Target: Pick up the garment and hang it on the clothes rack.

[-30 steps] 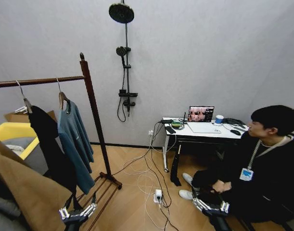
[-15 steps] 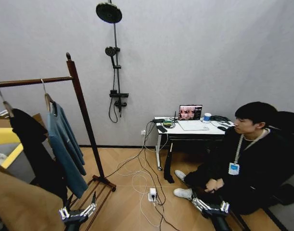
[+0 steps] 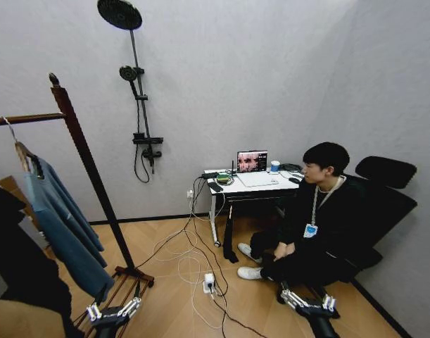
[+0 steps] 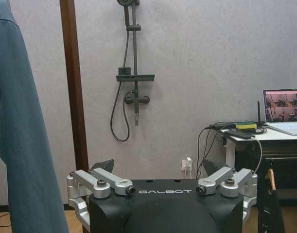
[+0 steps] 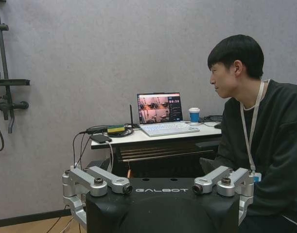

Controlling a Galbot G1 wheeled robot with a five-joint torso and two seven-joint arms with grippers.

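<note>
Teal garment hanging on clothes rack, left gripper and right gripper low, fingers spread.

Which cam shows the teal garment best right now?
Head view: the garment hangs by its hanger from the clothes rack bar, collar to hem visible. Left wrist view catches one edge-cropped strip of it beside the rack post. Right wrist view faces the desk instead.

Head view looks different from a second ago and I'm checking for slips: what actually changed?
The camera swung rightward, so everything slid left in frame. The teal-blue long-sleeved garment hangs as before on the dark reddish-brown wooden clothes rack. Left gripper and right gripper stay low, open and empty.
</note>
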